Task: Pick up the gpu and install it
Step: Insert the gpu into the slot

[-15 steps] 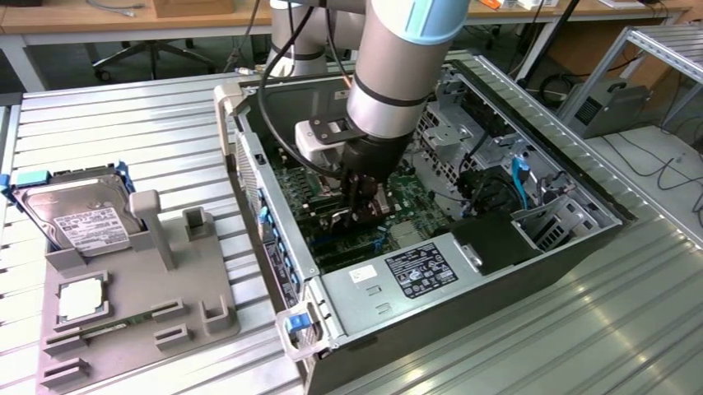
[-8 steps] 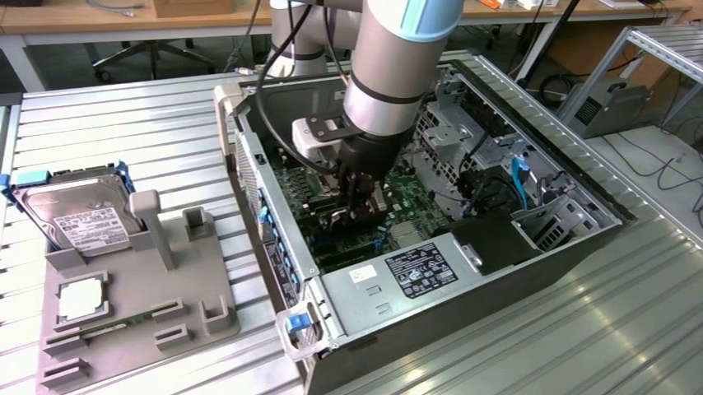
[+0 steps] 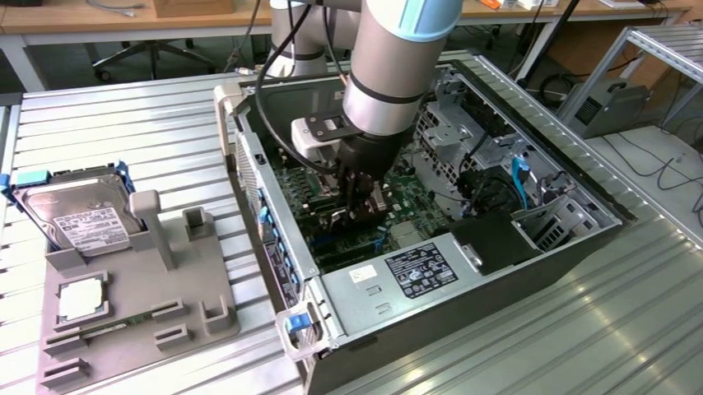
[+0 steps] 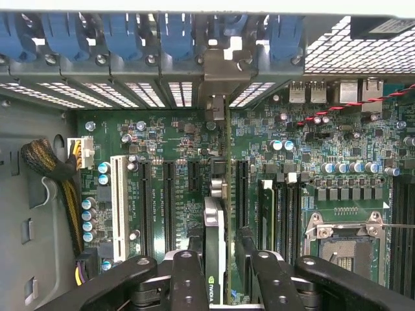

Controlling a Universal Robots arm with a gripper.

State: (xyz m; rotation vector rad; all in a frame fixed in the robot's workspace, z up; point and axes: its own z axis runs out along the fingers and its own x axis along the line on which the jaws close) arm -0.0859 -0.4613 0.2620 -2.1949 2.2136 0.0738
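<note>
Gripper: black two-fingered gripper (image 4: 220, 272) on the grey Universal Robots arm (image 3: 384, 74), reaching down into the case; its fingers (image 4: 185, 278) are pressed against the two faces of the card and pinch it edge-on.
Held item: the gpu (image 4: 216, 249), a thin flat expansion card with a black face and silvery metal edge, standing upright between the fingers, its bracket end reaching toward the rear slot openings.
Location of the gpu: over the green motherboard (image 4: 175, 162), in line with one of the long black expansion slots (image 4: 241, 188); whether its lower edge already sits in the slot cannot be told.
Bracket area: grey metal rear panel with blue plastic slot clips (image 4: 175, 32); the card's silvery bracket (image 4: 224, 71) stands at one opening.
Neighbouring board parts: white slot (image 4: 118, 207), empty silver processor socket (image 4: 343, 240), red-and-black twisted wire (image 4: 343, 107).
Case: open black and grey desktop tower case (image 3: 439, 313) lying on its side on the ribbed metal table (image 3: 132, 123).
Fixture: grey plastic parts tray (image 3: 143, 288) at the exterior view's left, well apart from the case, carrying the silver hard drive with white label and blue rails (image 3: 72, 214).
Step in hand: judged as the install phase, card carried into the case and being lined up or pressed home.
Next move calls for: judged, straight travel into the slot, card kept upright, bracket kept square to its opening.
</note>
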